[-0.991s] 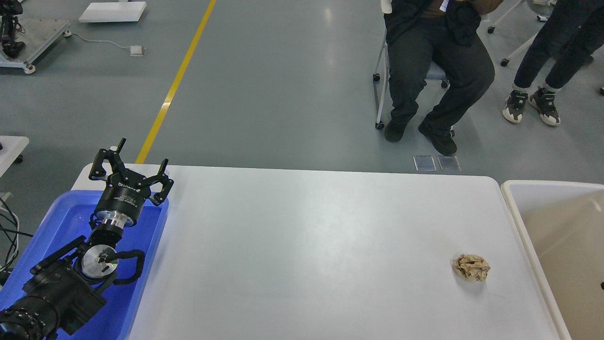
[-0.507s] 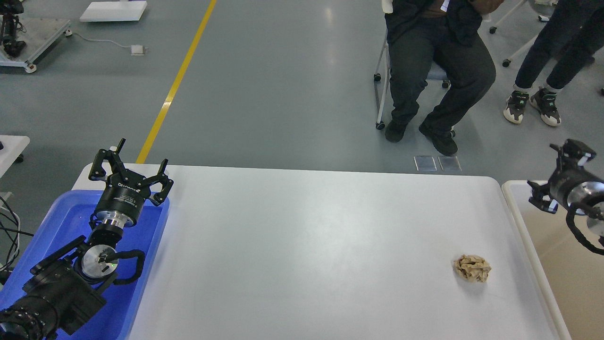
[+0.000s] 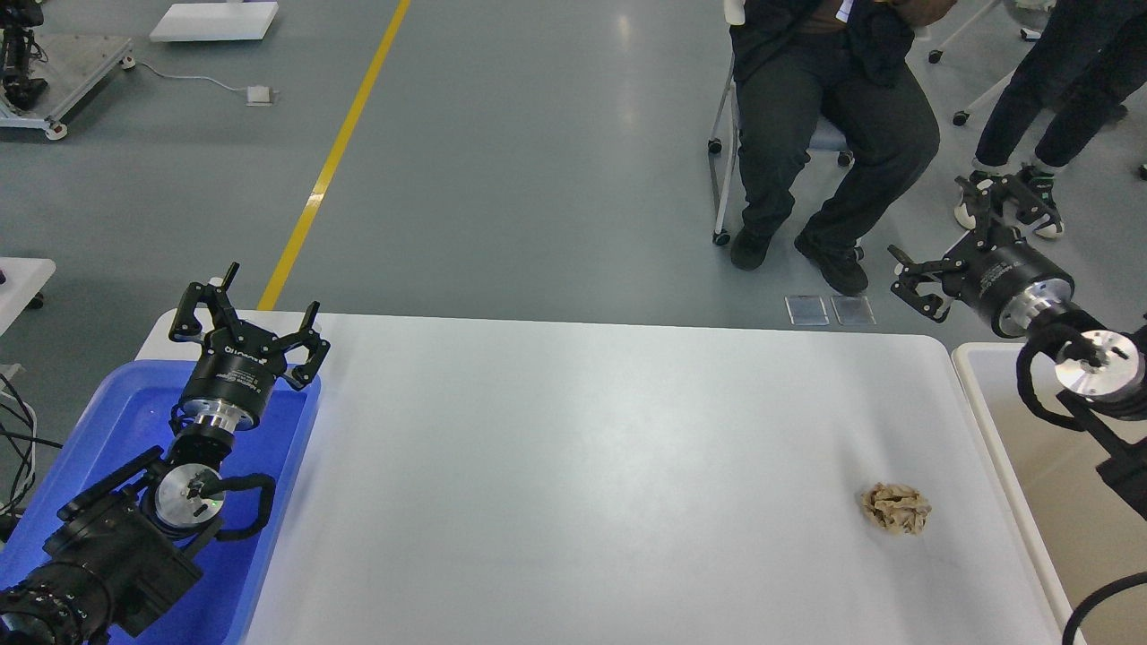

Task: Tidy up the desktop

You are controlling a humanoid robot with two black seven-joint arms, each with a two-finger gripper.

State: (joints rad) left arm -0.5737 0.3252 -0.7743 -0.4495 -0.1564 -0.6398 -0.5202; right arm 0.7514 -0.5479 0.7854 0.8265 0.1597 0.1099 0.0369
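The white desktop [image 3: 573,448] fills the middle of the head view. A crumpled tan paper ball [image 3: 895,508] lies on it near the front right. My left gripper [image 3: 248,309] is open and empty, held above the far end of the blue tray [image 3: 107,421]. My right gripper [image 3: 950,242] is open and empty, raised above the desktop's far right corner, well behind the paper ball.
A cream-white bin [image 3: 1057,466] stands at the desktop's right edge, under my right arm. The blue tray lies at the left edge. A seated person [image 3: 824,134] and another person's legs [image 3: 1039,107] are on the floor beyond the table.
My right arm came into view from the right and moved up and left, to above the desktop's far right corner. The left arm and the paper ball have not moved.
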